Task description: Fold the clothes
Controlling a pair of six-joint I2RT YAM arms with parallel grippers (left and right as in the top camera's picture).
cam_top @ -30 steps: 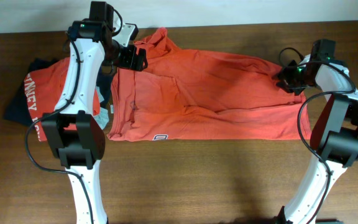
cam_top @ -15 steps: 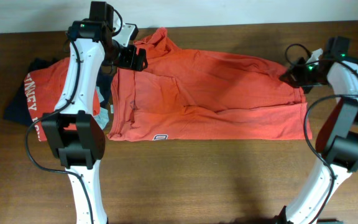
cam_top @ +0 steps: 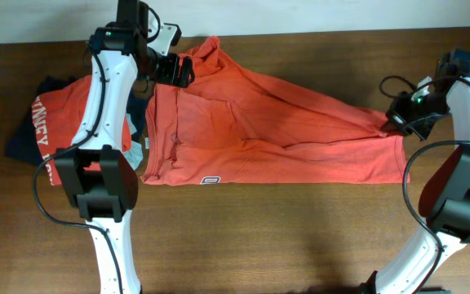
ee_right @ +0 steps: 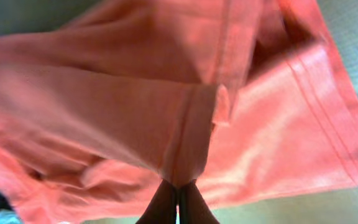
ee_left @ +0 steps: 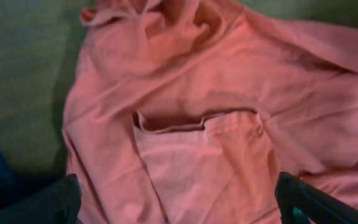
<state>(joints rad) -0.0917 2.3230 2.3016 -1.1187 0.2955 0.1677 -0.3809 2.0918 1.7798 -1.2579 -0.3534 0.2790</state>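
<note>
An orange-red T-shirt (cam_top: 284,131) from the clothes lies spread across the middle of the table. My right gripper (cam_top: 393,122) is at its right end, shut on a raised fold of the shirt (ee_right: 135,106). In the right wrist view that gripper (ee_right: 179,196) has both fingers pressed together on the cloth, which stretches taut from the shirt's upper left. My left gripper (cam_top: 175,72) hovers open over the shirt's upper left corner. The left wrist view shows its jaws (ee_left: 179,205) wide apart above wrinkled orange cloth (ee_left: 197,155), holding nothing.
A pile of other clothes lies at the left: an orange-red lettered shirt (cam_top: 51,122), a navy garment (cam_top: 21,140) and a pale grey-blue one (cam_top: 134,152). The brown table (cam_top: 259,237) has its back edge just behind the shirt.
My right gripper has shut on the shirt's right edge and drawn it right and toward the front, stretching the upper layer taut. The left gripper has shifted slightly toward the back.
</note>
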